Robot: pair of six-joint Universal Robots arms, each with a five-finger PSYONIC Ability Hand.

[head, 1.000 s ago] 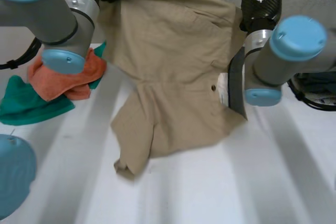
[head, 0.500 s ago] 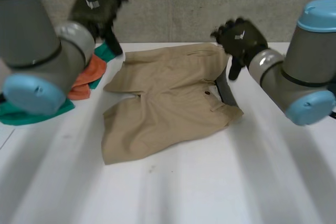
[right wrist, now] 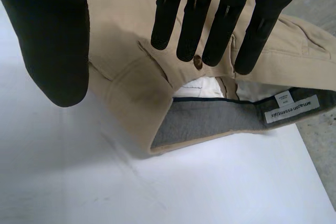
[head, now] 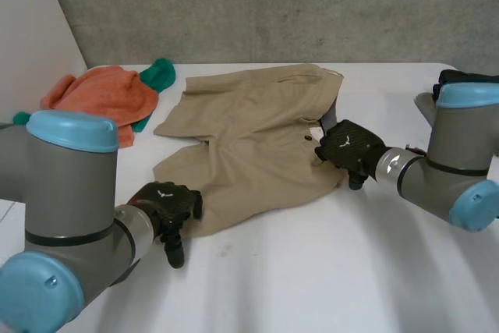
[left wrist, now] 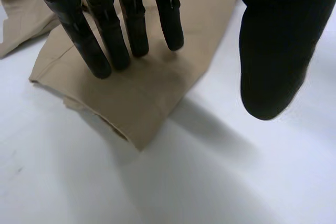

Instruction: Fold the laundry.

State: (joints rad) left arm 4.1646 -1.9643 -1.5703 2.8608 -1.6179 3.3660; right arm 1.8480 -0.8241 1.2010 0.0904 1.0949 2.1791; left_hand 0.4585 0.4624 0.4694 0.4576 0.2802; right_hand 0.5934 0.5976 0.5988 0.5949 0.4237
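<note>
Khaki shorts [head: 249,138] lie spread on the white table [head: 327,271], waistband to the right and leg hems toward the near left. My left hand [head: 164,202] is at the near-left leg hem. In the left wrist view its straight fingers [left wrist: 105,40] reach onto the hem corner of the shorts [left wrist: 142,103], with the thumb [left wrist: 273,51] apart over bare table, so the hand is open. My right hand [head: 351,146] is at the waistband's near end. Its straight fingers [right wrist: 194,19] hover over the button [right wrist: 198,62], and the thumb [right wrist: 52,40] is off to the side, so this hand is open too.
An orange cloth [head: 101,95] and a green cloth [head: 160,74] lie bunched at the back left of the table. A grey wall [head: 273,5] runs behind it. The waistband's grey lining and white label [right wrist: 290,109] are turned outward.
The shorts were held up by both hands, then laid on the table and let go. Both hands have dropped low, the left to the near leg hem and the right to the waistband.
</note>
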